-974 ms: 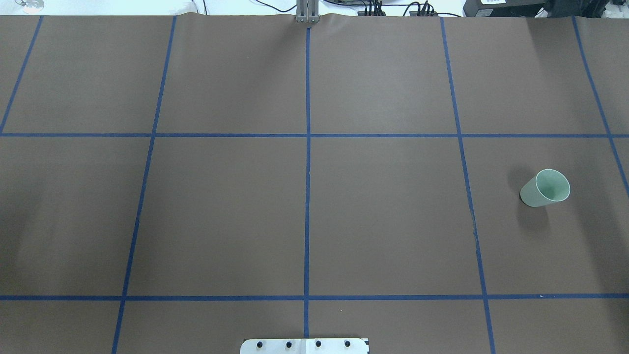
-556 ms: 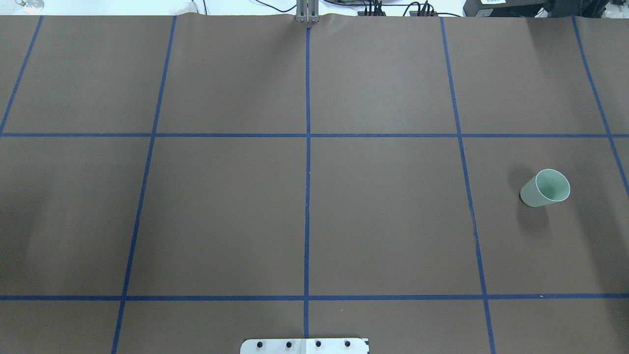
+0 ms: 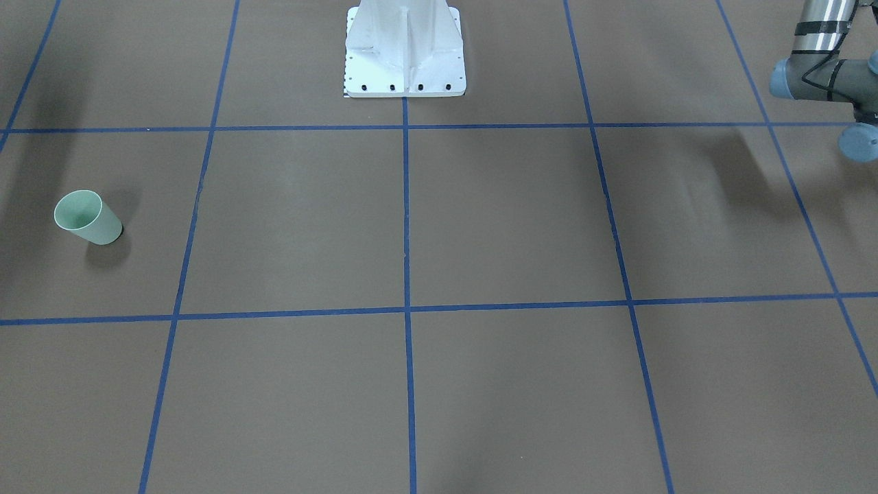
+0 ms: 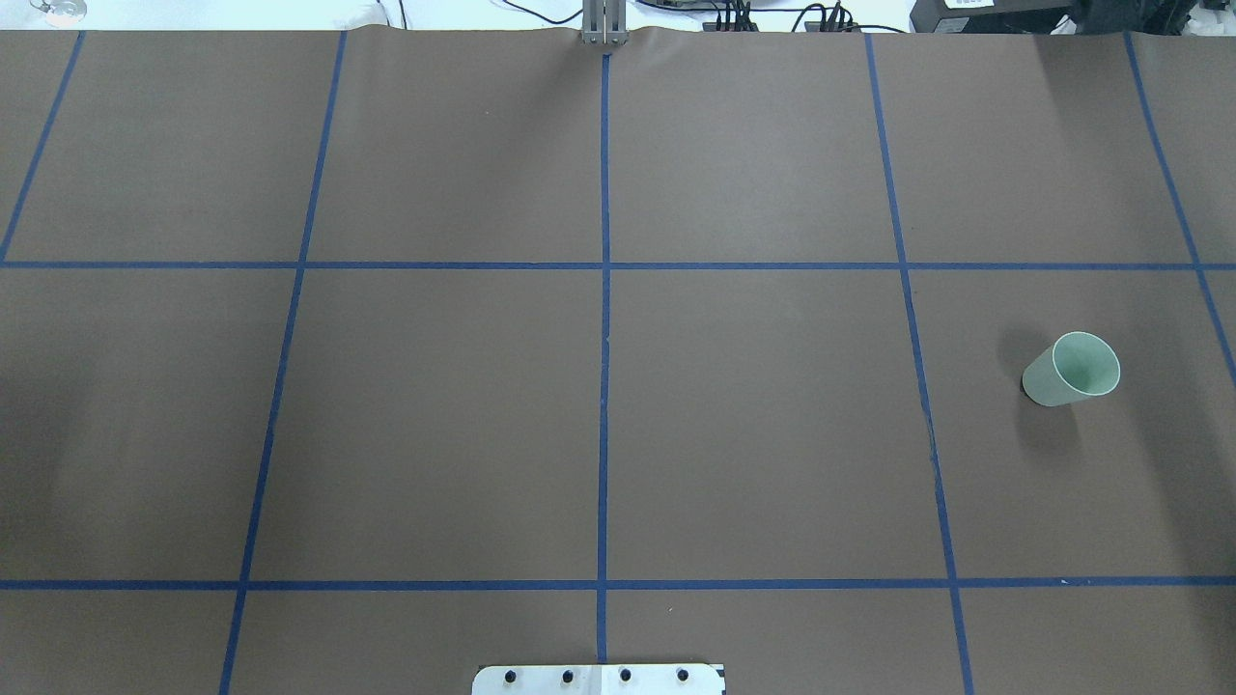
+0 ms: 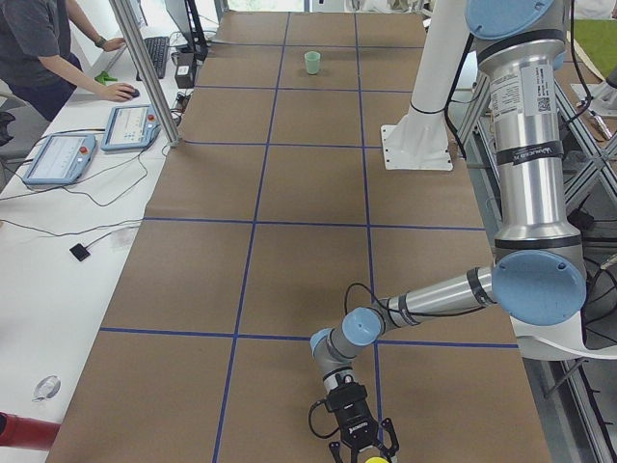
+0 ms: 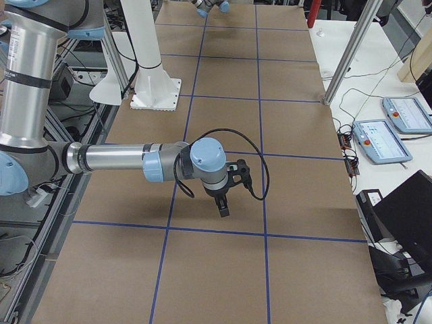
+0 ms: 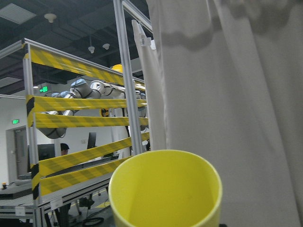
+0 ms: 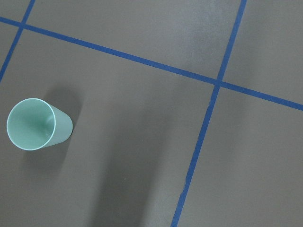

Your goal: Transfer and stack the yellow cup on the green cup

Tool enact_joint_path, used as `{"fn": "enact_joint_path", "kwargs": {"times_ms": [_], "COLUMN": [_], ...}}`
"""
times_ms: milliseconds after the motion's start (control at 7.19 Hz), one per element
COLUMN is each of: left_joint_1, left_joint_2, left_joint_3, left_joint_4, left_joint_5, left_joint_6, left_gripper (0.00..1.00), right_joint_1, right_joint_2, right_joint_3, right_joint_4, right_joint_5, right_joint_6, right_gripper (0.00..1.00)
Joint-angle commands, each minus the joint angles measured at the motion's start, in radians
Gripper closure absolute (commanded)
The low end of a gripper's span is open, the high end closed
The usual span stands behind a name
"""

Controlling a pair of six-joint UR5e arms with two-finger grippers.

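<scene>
The green cup [image 4: 1072, 370] stands upright and empty on the brown table cover, on my right side; it also shows in the front view [image 3: 88, 217], far off in the left side view [image 5: 312, 62] and from above in the right wrist view [image 8: 38, 124]. The yellow cup [image 7: 165, 194] fills the bottom of the left wrist view, rim up, with no fingers showing. My left gripper [image 5: 364, 451] points sideways at the table's left end with a bit of the yellow cup [image 5: 372, 460] at its tips. My right gripper [image 6: 223, 210] hangs above the table; it is open and empty, while my left gripper holds the yellow cup.
Blue tape lines [image 4: 604, 290] divide the brown cover into squares. The white robot base [image 3: 405, 51] stands at the near middle edge. Tablets and cables [image 5: 96, 135] lie on the side bench, where an operator [image 5: 48, 48] sits. A metal post [image 6: 351, 47] stands at the far edge.
</scene>
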Motion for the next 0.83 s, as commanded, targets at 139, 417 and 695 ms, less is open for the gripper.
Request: {"fn": "enact_joint_path", "kwargs": {"times_ms": [139, 417, 695], "left_joint_1": [-0.097, -0.136, -0.172], "left_joint_2": [0.0, 0.0, 0.0], "left_joint_3": [0.003, 0.012, 0.035], "left_joint_4": [-0.252, -0.419, -0.67], "left_joint_5": [0.209, 0.271, 0.294], "left_joint_6": [0.169, 0.297, 0.479], "left_gripper": [1.0, 1.0, 1.0], "right_joint_1": [0.0, 0.002, 0.003], "right_joint_2": [0.011, 0.013, 0.011], "right_joint_3": [-0.021, -0.023, -0.023], "right_joint_4": [-0.001, -0.001, -0.001], "right_joint_5": [0.002, 0.0, 0.0], "right_joint_6": [0.001, 0.003, 0.021], "right_gripper": [0.0, 0.0, 0.0]}}
